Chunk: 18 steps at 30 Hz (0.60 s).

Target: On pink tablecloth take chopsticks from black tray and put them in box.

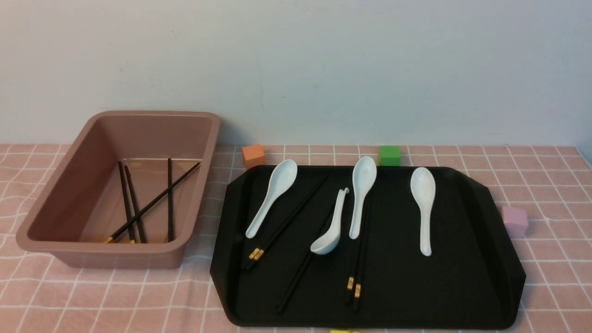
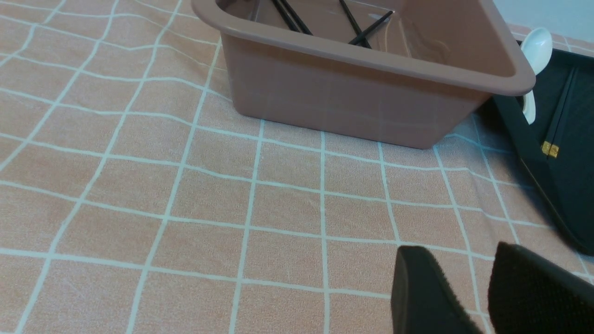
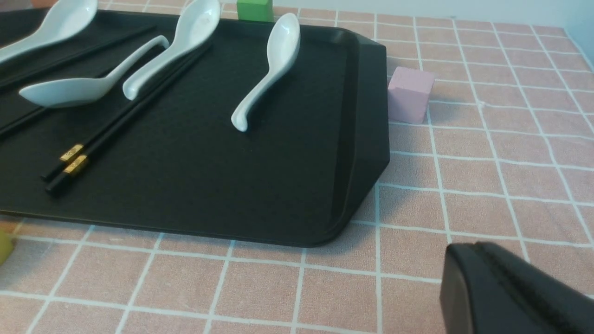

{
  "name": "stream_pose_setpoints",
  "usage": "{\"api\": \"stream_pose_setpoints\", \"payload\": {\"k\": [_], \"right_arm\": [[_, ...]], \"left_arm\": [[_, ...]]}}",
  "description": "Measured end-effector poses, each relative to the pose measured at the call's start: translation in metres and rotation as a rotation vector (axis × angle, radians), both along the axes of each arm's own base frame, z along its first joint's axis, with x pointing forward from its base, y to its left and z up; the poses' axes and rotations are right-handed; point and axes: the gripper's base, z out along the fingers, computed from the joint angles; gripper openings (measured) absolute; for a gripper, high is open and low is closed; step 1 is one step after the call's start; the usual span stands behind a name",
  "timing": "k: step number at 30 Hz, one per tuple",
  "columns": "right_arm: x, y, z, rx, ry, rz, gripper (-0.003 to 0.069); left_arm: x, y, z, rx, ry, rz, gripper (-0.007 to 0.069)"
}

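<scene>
Hands hang off the tray: left hand (image 2: 468, 297) parted and empty; right hand (image 3: 519, 292) shows too little to tell. Chopsticks (image 1: 355, 270) on the black tray (image 1: 462, 286) look light, stiff, slippery; I'd pinch near the gold bands. Four lie in the box (image 1: 64, 194).

Pink tablecloth (image 1: 545, 185) with a white grid. My black tray (image 1: 462, 286) carries black, gold-banded chopsticks (image 1: 354, 277) and white spoons (image 1: 423, 208).
</scene>
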Motion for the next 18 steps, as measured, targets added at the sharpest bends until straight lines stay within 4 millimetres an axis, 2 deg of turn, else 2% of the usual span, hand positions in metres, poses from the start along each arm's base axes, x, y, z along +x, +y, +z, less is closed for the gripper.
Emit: {"api": "stream_pose_setpoints", "payload": {"k": [18], "right_arm": [[0.0, 0.0, 0.0, 0.0, 0.0, 0.0, 0.0]], "left_arm": [[0.0, 0.0, 0.0, 0.0, 0.0, 0.0, 0.0239]]}}
